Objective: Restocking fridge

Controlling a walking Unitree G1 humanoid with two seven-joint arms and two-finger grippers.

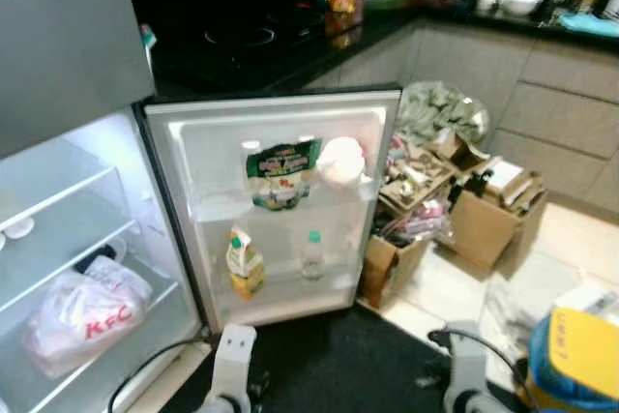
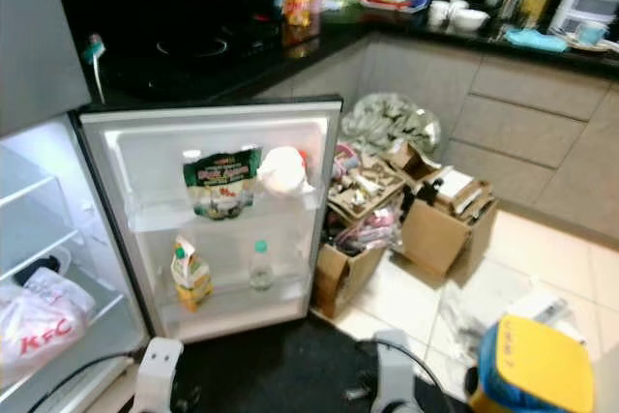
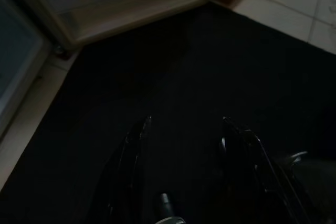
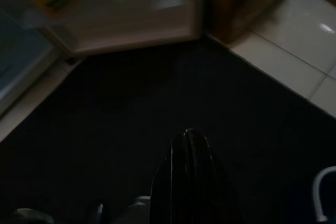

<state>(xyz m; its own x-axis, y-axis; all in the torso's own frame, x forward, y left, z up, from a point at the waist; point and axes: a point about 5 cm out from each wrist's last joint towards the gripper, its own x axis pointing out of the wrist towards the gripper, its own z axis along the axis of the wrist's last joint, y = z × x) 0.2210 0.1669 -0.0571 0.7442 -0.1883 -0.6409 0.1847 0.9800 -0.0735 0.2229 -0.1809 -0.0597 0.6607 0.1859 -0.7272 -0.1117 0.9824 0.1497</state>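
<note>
The fridge door (image 1: 276, 210) stands fully open, its inner face toward the camera. Both arms hang low in front of it, above a black floor mat (image 3: 210, 77).

Left gripper (image 3: 184, 129): fingers spread apart, holding nothing, pointing down at the mat just short of the door's bottom edge. Right gripper (image 4: 190, 145): fingers closed together with nothing between them, also over the mat, near the door's lower corner.

Door contents, well above and ahead of both grippers:
- Upper door shelf: a green printed pouch (image 1: 281, 173) with a white round container (image 1: 340, 162) just beside it.
- Lower door shelf: a yellow juice carton (image 1: 245, 264), upright, and a clear bottle with a green cap (image 1: 311, 255), upright, apart from each other.

Inside the fridge compartment (image 1: 58, 239), a white KFC bag (image 1: 87, 314) lies on the lower glass shelf. Open cardboard boxes (image 1: 464, 210) crowd the tiled floor beside the door's outer edge.
</note>
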